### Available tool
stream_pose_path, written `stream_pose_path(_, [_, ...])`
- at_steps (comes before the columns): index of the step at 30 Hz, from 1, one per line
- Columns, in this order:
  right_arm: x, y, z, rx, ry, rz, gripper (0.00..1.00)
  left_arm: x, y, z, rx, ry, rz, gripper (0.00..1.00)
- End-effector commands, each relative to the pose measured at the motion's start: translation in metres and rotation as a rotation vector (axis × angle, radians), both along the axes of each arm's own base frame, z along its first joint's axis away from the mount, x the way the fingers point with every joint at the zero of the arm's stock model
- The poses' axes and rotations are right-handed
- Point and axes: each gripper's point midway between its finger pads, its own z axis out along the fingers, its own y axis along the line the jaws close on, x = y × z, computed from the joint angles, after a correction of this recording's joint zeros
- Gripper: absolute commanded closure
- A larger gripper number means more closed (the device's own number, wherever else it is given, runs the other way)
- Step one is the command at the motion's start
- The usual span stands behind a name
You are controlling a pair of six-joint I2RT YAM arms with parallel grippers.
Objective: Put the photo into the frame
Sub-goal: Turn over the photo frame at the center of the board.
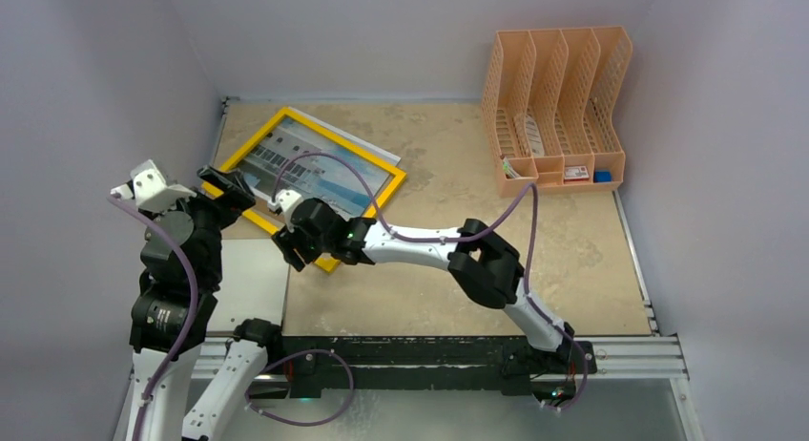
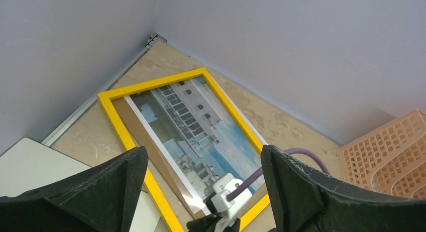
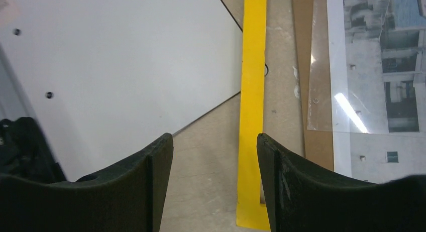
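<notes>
Photo (image 2: 191, 126) lies face up inside frame (image 3: 252, 91), brown board strip bare along 1 long rail. 2 claws released, empty: right gripper (image 3: 213, 141) over frame's near rail, left gripper (image 2: 203, 156) above frame's left corner. Likely squaring step; next move: nudge photo flush, no creasing.

White-and-black jointed arms (image 1: 410, 241); purple cables (image 1: 526, 221); matte black tool fingers (image 3: 301, 192)
</notes>
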Motion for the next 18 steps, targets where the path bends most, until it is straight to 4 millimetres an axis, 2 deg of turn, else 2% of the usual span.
stream_pose_path(1, [0.023,-0.006,0.004,-0.074,-0.138,-0.07,0.35,-0.004,0.006,0.005,-0.044,-0.012,0.044,0.13])
stream_pose_path(6, [0.021,-0.012,-0.013,-0.155,-0.187,-0.093,0.35,0.001,0.006,0.0,-0.055,-0.001,0.052,0.14])
stream_pose_path(12, [0.008,-0.014,-0.038,-0.215,-0.184,-0.045,0.36,0.006,0.004,-0.007,-0.065,0.02,0.055,0.14])
stream_pose_path(18, [0.001,-0.015,-0.06,-0.26,-0.181,-0.018,0.41,0.009,0.004,-0.014,-0.067,0.035,0.055,0.14])
